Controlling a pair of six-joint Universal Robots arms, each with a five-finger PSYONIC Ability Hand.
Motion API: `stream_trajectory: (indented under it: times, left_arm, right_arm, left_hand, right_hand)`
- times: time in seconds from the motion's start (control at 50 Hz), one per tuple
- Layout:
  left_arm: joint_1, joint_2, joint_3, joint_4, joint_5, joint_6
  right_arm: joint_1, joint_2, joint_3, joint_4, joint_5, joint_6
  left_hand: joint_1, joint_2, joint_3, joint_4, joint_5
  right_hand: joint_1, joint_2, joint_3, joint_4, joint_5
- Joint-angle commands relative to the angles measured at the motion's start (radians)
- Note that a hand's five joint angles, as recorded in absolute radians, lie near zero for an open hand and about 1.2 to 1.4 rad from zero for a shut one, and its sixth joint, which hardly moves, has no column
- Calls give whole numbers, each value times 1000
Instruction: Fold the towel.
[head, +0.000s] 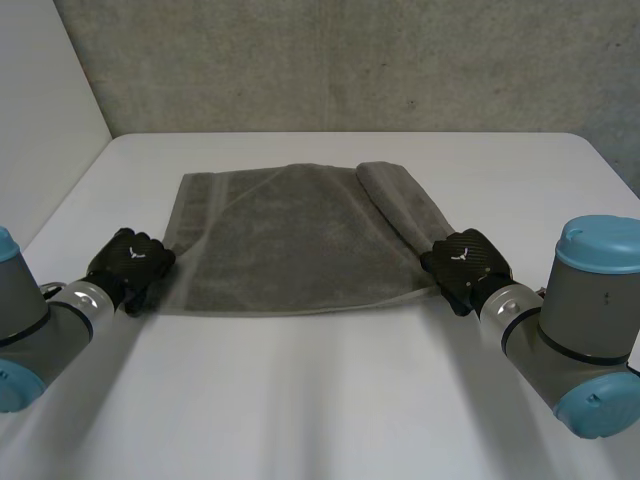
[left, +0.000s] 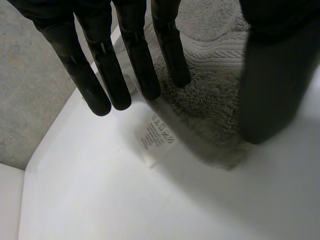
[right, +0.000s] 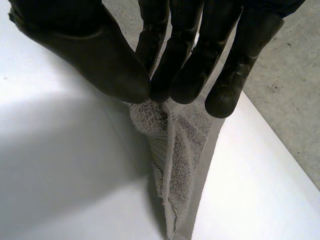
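A grey towel (head: 290, 240) lies on the white table (head: 320, 400), its right side gathered into a raised fold running back from the near right corner. My right hand (head: 465, 262) holds that corner; in the right wrist view the thumb (right: 115, 65) and fingers (right: 185, 75) pinch the towel (right: 180, 155), which hangs down from them. My left hand (head: 130, 262) is at the near left corner. In the left wrist view its fingers (left: 107, 75) are straight and the thumb (left: 272, 75) stands apart, over the towel corner (left: 210, 115) with its white care label (left: 157, 135).
A grey concrete wall (head: 350, 60) stands behind the table and a white panel (head: 40, 110) at its left. Bare table surface lies in front of the towel, between my two arms.
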Motion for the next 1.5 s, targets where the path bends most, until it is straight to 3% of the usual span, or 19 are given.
stream_trajectory:
  times: [0.02,0.26,0.36,0.42,0.54,0.68,0.78,0.88,1.0,1.04,1.1,1.24,1.5]
  left_arm:
    - [-6,-14,15,2,-1,-5]
    - [-7,-32,25,2,-1,-8]
    - [-15,-20,25,2,-3,-11]
    - [-26,-15,27,2,-16,-14]
    - [-29,17,25,2,-32,-41]
    - [-35,92,7,-4,-38,-161]
    - [-30,158,-20,-10,-61,-219]
    - [-30,192,-33,-29,-84,-279]
    - [-35,194,-47,-58,-101,-310]
    - [-35,190,-47,-58,-101,-311]
    - [-34,183,-47,-55,-102,-313]
    - [-32,184,-47,-56,-102,-313]
    - [-30,190,-45,-55,-102,-314]
  right_arm:
    - [1,0,-1,2,-2,0]
    - [0,0,-1,0,-2,-2]
    - [-5,0,-3,-2,3,0]
    - [-6,0,-4,0,6,-2]
    - [-9,-6,-9,-2,9,0]
    - [-15,-54,-15,18,9,0]
    - [-58,-107,-29,156,-5,-6]
    - [-80,-104,-89,383,-83,-11]
    - [-111,-101,-92,360,-100,11]
    - [-111,-83,-73,281,-94,21]
    - [-118,-71,-64,244,-91,28]
    - [-150,-57,3,181,-90,64]
    - [-229,-124,132,109,-124,104]
  left_hand:
    - [-40,-40,-40,-41,-166]
    - [136,136,136,136,10]
    - [333,333,333,332,206]
    - [558,558,558,557,432]
    - [559,559,559,558,432]
    - [559,559,559,558,432]
    - [559,559,559,558,432]
    - [559,559,559,558,432]
    - [559,559,559,558,432]
    - [559,559,559,558,432]
    - [559,559,559,558,432]
    - [559,559,559,558,432]
    - [559,559,559,558,432]
  right_hand:
    - [71,63,48,54,53]
    - [71,63,48,54,53]
    - [71,63,48,54,53]
    - [71,63,48,54,53]
    - [71,63,48,54,53]
    - [71,63,48,54,53]
    - [71,63,48,54,53]
    - [71,63,48,54,53]
    - [46,38,22,29,28]
    - [-402,-410,-425,-419,-420]
    - [-442,-449,-465,-458,-460]
    - [-911,-918,-934,-927,-928]
    - [-950,-957,-973,-966,-968]
